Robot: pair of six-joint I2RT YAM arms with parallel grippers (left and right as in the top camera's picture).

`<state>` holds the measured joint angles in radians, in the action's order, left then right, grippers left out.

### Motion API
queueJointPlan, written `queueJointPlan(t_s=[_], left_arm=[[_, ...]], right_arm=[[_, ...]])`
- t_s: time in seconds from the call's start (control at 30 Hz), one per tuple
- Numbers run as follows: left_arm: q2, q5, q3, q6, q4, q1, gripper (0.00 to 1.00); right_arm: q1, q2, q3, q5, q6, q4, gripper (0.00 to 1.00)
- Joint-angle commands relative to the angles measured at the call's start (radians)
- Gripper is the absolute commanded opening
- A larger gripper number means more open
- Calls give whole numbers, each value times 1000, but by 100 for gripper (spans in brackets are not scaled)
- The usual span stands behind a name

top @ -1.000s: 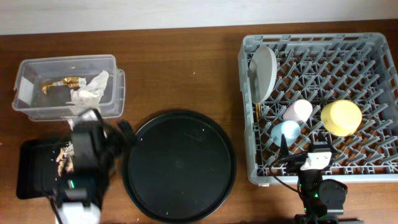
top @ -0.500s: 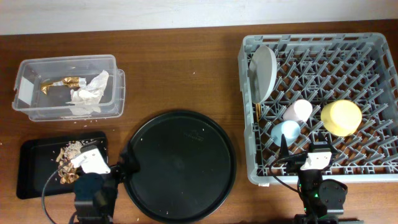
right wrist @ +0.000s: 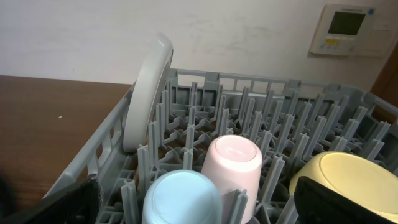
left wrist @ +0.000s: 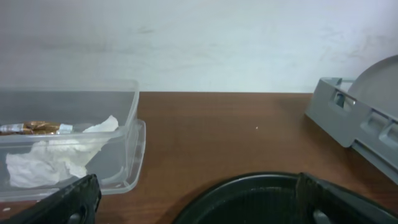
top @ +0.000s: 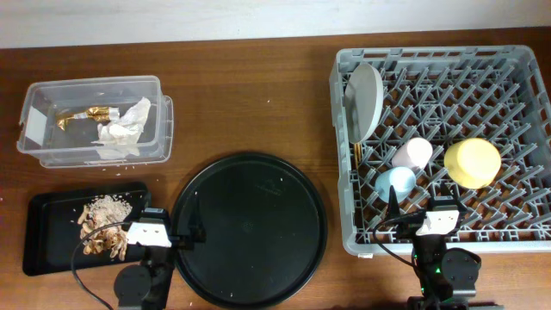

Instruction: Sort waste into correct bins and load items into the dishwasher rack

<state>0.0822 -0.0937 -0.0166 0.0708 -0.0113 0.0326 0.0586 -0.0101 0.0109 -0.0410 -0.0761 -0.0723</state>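
The job looks finished; the napkin [top: 120, 129] and wrapper [top: 86, 114] lie in the clear box [top: 34, 151]; the food scraps [top: 103, 220] sit in the shallow black tray [top: 47, 250]; in the rack [top: 430, 56] the plate [top: 363, 99] stands on edge, the chopsticks [top: 356, 159] just beside it; the pink cup [top: 411, 153], blue cup [top: 396, 182] and yellow bowl [top: 472, 162] rest upside down among the pegs; the 2 arms, left tool [left wrist: 199, 205] and right tool [right wrist: 199, 199], gape wide and hold nothing; I judge nothing is left to move.

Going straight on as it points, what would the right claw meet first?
Probably the small pale blue cup sitting in the grey plastic lattice rack, right ahead of the open right claw; depth is unclear.
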Motion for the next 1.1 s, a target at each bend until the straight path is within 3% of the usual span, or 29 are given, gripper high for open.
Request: queueJointPlan(t_s=[0.0,0.17,0.27,1.07], left_arm=[[-77,40,8,-16,84,4,99],[-77,83,8,-27,95,4,99],[-77,90,8,-141,95,4,99],[-77,87,8,-140,95,4,99]], right_arm=[[8,7,-5,8,2,-5,99],[8,7,-5,8,2,-6,99],[8,7,-5,8,2,-5,99],[8,7,-5,8,2,-5,99]])
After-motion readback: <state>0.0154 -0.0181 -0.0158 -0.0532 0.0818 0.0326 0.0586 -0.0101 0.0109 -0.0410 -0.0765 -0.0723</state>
